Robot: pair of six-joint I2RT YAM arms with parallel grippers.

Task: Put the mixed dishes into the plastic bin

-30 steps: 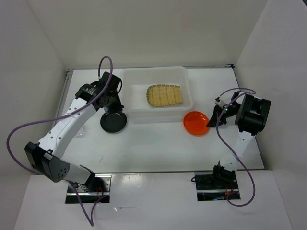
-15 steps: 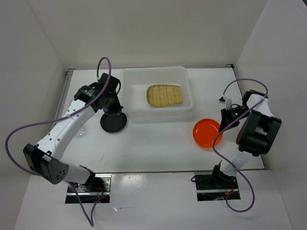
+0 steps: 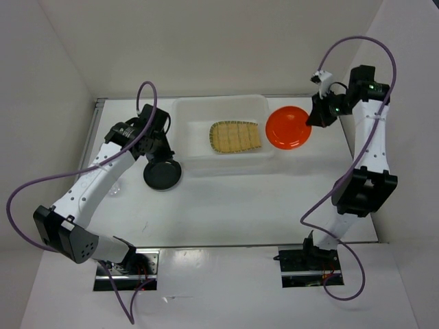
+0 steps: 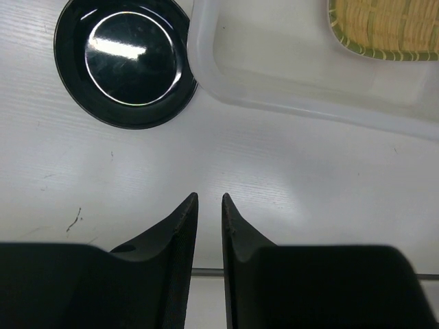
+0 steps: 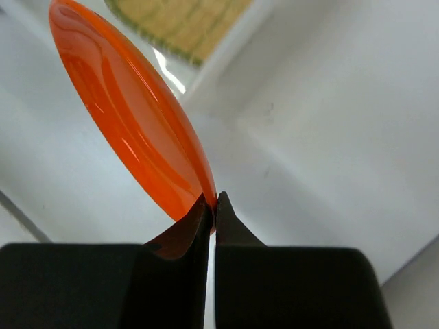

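While aloft by the plastic bin (image 3: 195,130), right claw (image 5: 211,203) pinching the orange plate (image 3: 288,128); left claw (image 4: 210,200) slightly spread, empty.

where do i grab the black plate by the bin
Its rim, from above, on the edge away from the plastic bin: the black plate lies flat, so only the rim offers a hold, and the bin wall crowds its other side.

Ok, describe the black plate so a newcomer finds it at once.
Find the big white bin at the back of the table. The black plate lies just outside its near left corner. It alone is dark and glossy; the tray in the bin is tan, the raised plate orange.
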